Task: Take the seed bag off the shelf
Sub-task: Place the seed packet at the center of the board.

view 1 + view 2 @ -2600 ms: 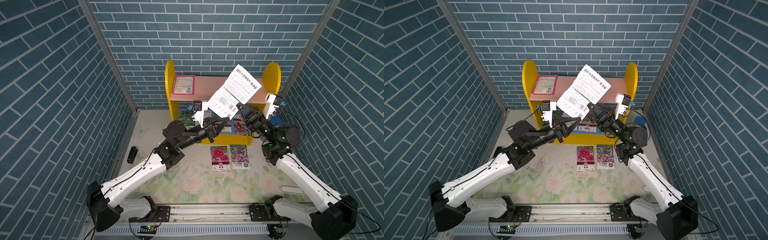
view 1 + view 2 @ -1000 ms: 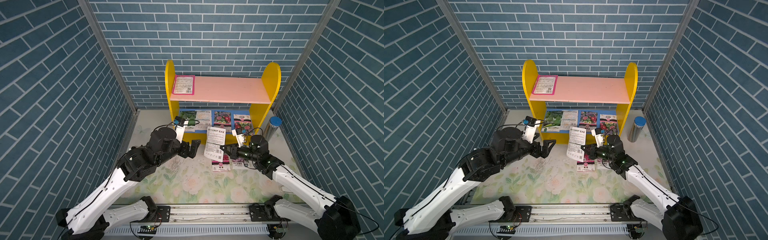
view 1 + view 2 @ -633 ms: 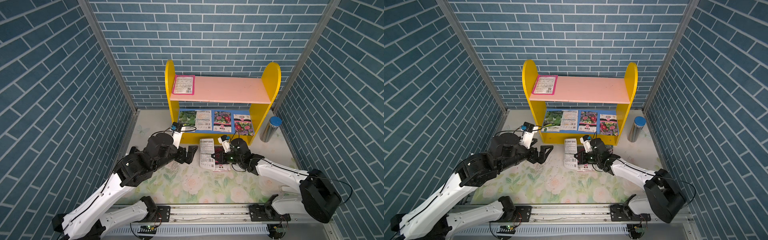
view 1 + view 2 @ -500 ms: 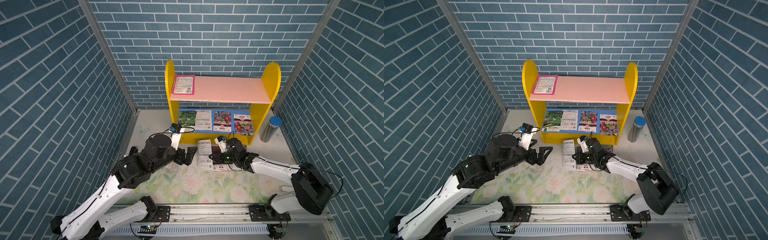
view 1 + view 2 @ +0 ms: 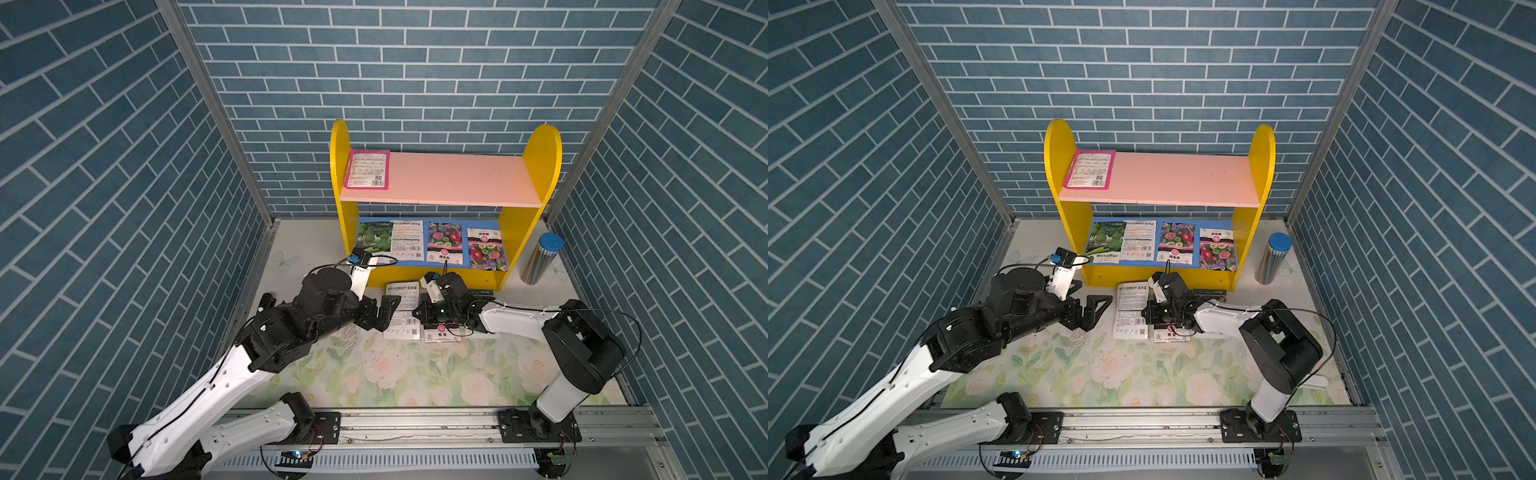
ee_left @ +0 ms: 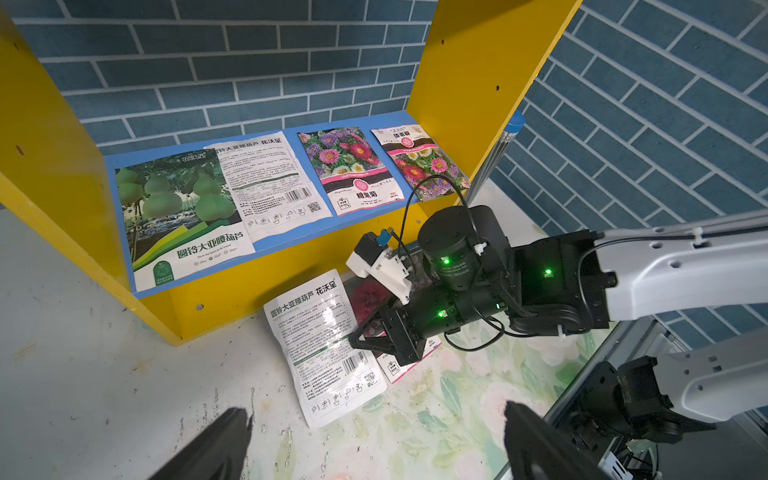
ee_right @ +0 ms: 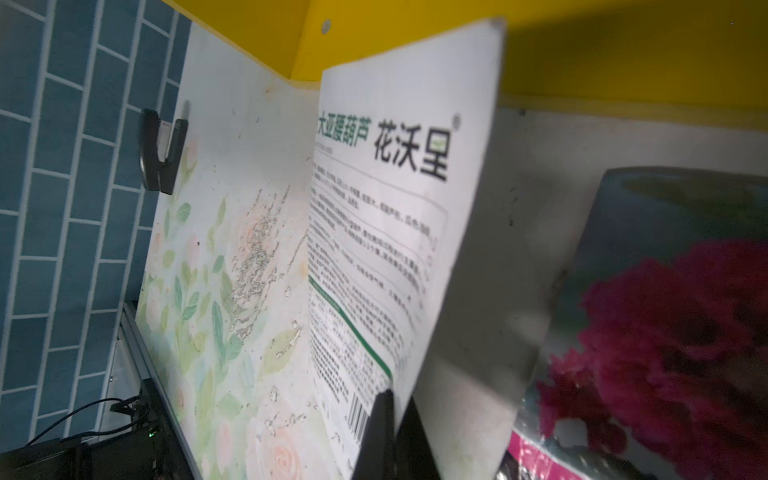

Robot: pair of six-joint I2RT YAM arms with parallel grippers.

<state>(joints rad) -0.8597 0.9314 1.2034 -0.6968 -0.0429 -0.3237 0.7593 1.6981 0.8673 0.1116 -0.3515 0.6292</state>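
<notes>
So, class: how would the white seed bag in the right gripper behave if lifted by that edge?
Probably floppy: the white seed bag is a thin flat packet, pinched at one edge by the right gripper, so it would likely sag. Likely light, since a small fingertip pinch raises that edge. Its glossy glare suggests it may slip.

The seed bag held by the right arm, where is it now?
In both top views the seed bag is low on the mat, in front of the shelf, lower than the open left gripper.

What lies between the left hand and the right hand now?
The white seed bag: the right hand grips one edge, and the open left hand is up and away from the other. Both top views show it.
</notes>
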